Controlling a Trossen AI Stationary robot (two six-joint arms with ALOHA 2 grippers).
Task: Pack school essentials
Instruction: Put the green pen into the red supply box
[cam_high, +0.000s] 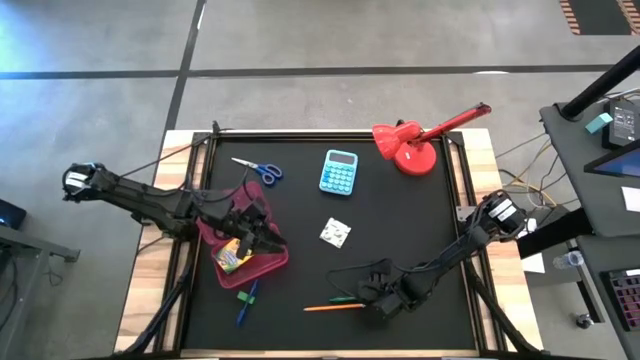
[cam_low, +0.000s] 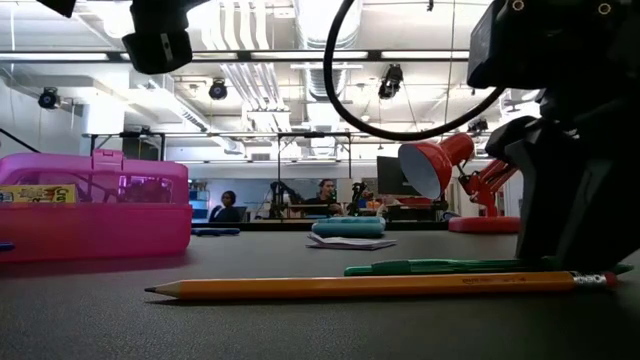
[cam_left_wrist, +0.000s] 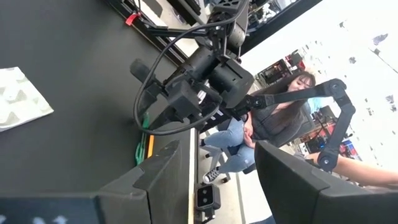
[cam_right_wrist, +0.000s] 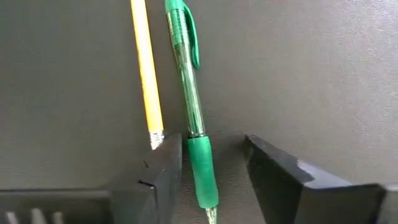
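Observation:
My right gripper (cam_right_wrist: 211, 146) is open and low over the table near its near edge. Its fingers stand on either side of the grip end of a green pen (cam_right_wrist: 186, 81) that lies flat. An orange pencil (cam_right_wrist: 146, 74) lies just outside one finger, parallel to the pen. My left gripper (cam_left_wrist: 227, 162) is open and empty, raised above the open pink pencil case (cam_high: 262, 268), which holds a yellow-green crayon box (cam_high: 232, 256). Blue-handled scissors (cam_high: 258, 168), a white patterned square (cam_high: 335, 233) and blue and green markers (cam_high: 245, 298) lie on the mat.
A light-blue calculator (cam_high: 340, 172) and a red desk lamp (cam_high: 412, 148) stand toward the far edge. The black mat has bare room between the square and the pen. People sit in the room beyond the table.

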